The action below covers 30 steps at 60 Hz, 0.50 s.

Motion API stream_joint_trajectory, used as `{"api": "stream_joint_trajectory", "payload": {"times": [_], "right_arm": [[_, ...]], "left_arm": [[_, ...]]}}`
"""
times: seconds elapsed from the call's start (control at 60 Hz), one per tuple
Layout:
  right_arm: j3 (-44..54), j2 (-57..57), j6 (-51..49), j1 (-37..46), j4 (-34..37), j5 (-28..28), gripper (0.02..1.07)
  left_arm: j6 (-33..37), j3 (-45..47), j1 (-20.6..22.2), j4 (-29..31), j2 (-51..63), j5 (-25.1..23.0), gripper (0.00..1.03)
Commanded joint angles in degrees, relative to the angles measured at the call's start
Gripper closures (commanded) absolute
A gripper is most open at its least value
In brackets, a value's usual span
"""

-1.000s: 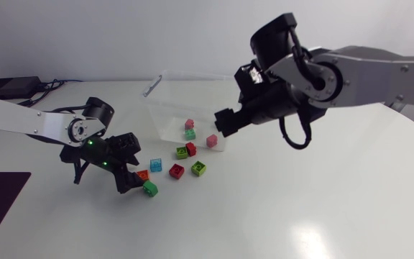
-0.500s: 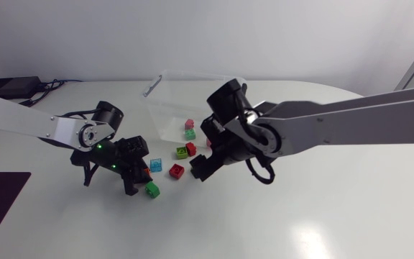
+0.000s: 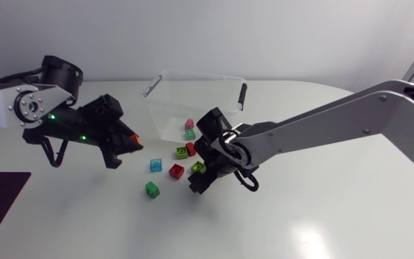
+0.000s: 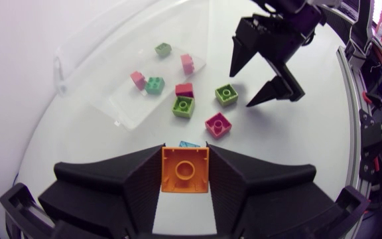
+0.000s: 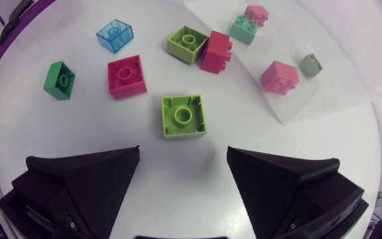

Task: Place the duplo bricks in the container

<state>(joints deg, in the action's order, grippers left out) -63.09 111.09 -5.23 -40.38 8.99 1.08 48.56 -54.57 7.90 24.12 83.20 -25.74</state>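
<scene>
A dark green duplo brick [image 3: 152, 189] lies nearest on the white table [image 3: 322, 216]. At its two o'clock the right gripper [image 3: 198, 178] hangs low, jaws wide and holding nothing. In the right wrist view a lime green square brick [image 5: 183, 115] sits studs down just ahead of the gap between the fingers, touching neither.

At the lime brick's nine o'clock is a red square brick [image 3: 176, 170], and at nine o'clock again a translucent blue brick [image 3: 156, 165]. At ten o'clock from the blue one the left gripper [image 3: 128, 140] has its jaws closed narrowly on an orange square brick [image 4: 185, 169], one finger on each side.

At twelve o'clock from the red square brick, a second lime brick [image 3: 182, 152] and a dark red brick [image 3: 190, 149] touch each other at the near edge of the clear plastic container [image 3: 214, 90]. Inside it lie a mint green brick [image 3: 190, 134] and, at its twelve o'clock, a pink brick [image 3: 189, 124]. The right wrist view shows another pink brick [image 5: 280, 76] and a small olive brick [image 5: 312, 64] beside it, also in the container.
</scene>
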Motion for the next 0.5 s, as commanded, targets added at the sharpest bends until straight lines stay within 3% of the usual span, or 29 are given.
{"api": "stream_joint_trajectory", "payload": {"times": [0.0,0.15,0.4,0.483], "right_arm": [[-2.92,1.76,-1.62,0.39,-0.38,-0.38,0.12],[-7.31,4.05,-2.15,0.65,3.49,-0.73,0.16],[-15.92,8.27,-1.97,1.53,14.82,-3.02,0.18],[-18.74,9.76,-2.06,1.53,17.72,-3.02,0.27]], "left_arm": [[-3.29,-4.41,-0.52,1.02,-1.99,-1.33,0.86],[-8.39,-10.21,-0.08,1.19,-0.23,-1.42,0.86],[-12.26,-18.82,0.71,6.99,3.46,-2.65,0.86],[-13.66,-21.9,0.8,8.58,4.34,-2.74,0.86]]}}
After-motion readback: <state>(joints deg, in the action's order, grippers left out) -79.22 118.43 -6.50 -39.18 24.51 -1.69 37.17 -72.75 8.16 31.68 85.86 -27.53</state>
